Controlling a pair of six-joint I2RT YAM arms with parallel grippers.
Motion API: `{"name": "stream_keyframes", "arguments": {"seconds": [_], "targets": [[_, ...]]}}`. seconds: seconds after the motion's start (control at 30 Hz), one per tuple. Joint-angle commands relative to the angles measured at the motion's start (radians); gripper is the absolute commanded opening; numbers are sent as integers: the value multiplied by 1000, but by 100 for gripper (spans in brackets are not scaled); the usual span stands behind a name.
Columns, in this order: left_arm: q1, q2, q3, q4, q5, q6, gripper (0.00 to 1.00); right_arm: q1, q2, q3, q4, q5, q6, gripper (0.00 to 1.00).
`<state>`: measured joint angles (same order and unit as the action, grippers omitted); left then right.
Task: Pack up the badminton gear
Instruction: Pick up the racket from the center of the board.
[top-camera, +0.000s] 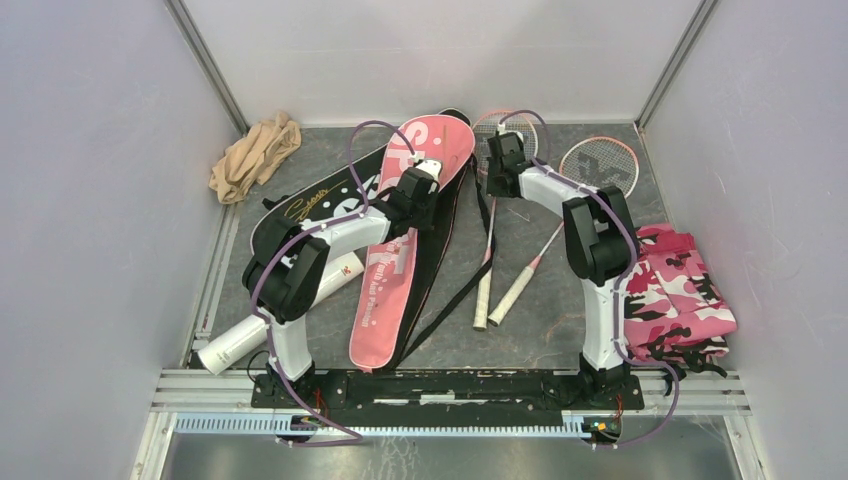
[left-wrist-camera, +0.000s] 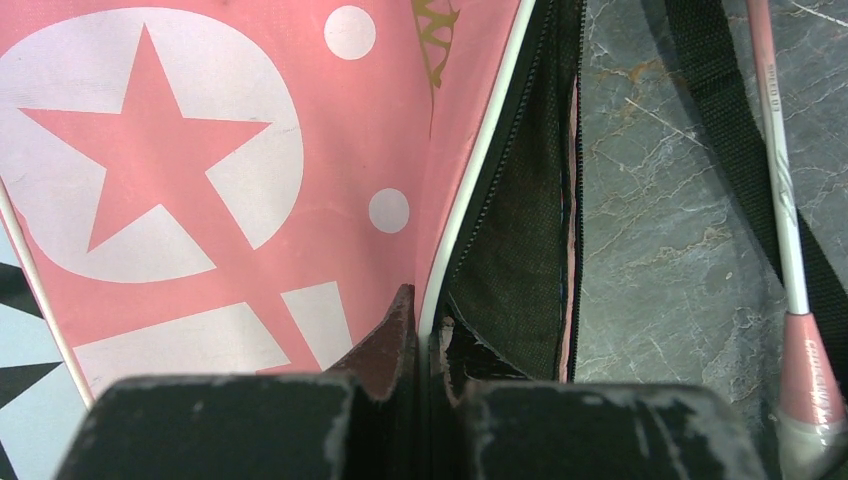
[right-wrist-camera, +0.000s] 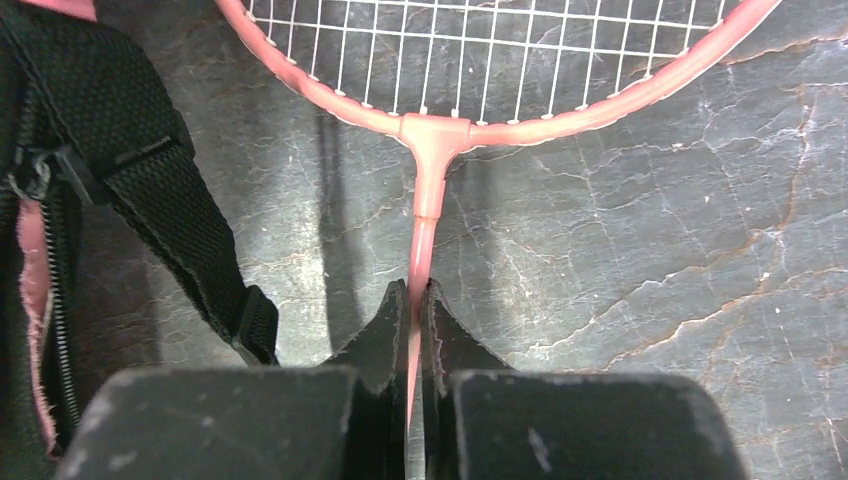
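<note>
Closest to the top camera, a black rail (top-camera: 440, 388) carries both arm bases at the near edge of the dark marbled worktop (top-camera: 560, 325). Far left at the back, a beige cloth (top-camera: 253, 155) lies crumpled in the corner. Nearer, the white tube (top-camera: 232, 344) lies at a slant by the left arm's base, partly hidden under that arm. The black bag (top-camera: 310, 205) lies flat behind it. The pink bag (top-camera: 385, 300) lies beside and partly over it, running from the near edge toward the back wall.

The left gripper (top-camera: 415, 190) is down on the pink bag's right side. Its wrist view shows the fingers (left-wrist-camera: 395, 330) pressed together on the bag's white-piped rim, with the dark lining of the opening just right of them. A black strap (top-camera: 455, 295) trails from the bag across the worktop.

Right of it, two rackets lie with heads toward the back and white handles close together toward the front. The right gripper (top-camera: 497, 180) is over the left racket (top-camera: 483, 295); its wrist view shows the jaws closed tight, pinching the thin pink shaft just below the throat of the strung head. The right racket (top-camera: 600, 165) lies free. Far right, a pink camouflage cloth (top-camera: 675, 290) sits bunched near the wall.
</note>
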<state>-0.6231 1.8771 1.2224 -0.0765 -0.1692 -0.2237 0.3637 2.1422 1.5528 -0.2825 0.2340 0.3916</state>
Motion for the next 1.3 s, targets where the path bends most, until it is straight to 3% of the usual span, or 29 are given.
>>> {"name": "stream_keyframes", "arguments": {"seconds": [0.0, 0.2, 0.5, 1.27], "targets": [[1, -15, 19, 1, -26, -52, 2, -19, -93, 87, 14, -117, 59, 0], [-3, 13, 43, -5, 58, -89, 2, -48, -143, 84, 56, -230, 66, 0], [-3, 34, 61, 13, 129, -122, 2, -91, -218, -97, 200, -367, 127, 0], [-3, 77, 108, -64, 103, -218, 2, -93, -425, -369, 323, -361, 191, 0]]}}
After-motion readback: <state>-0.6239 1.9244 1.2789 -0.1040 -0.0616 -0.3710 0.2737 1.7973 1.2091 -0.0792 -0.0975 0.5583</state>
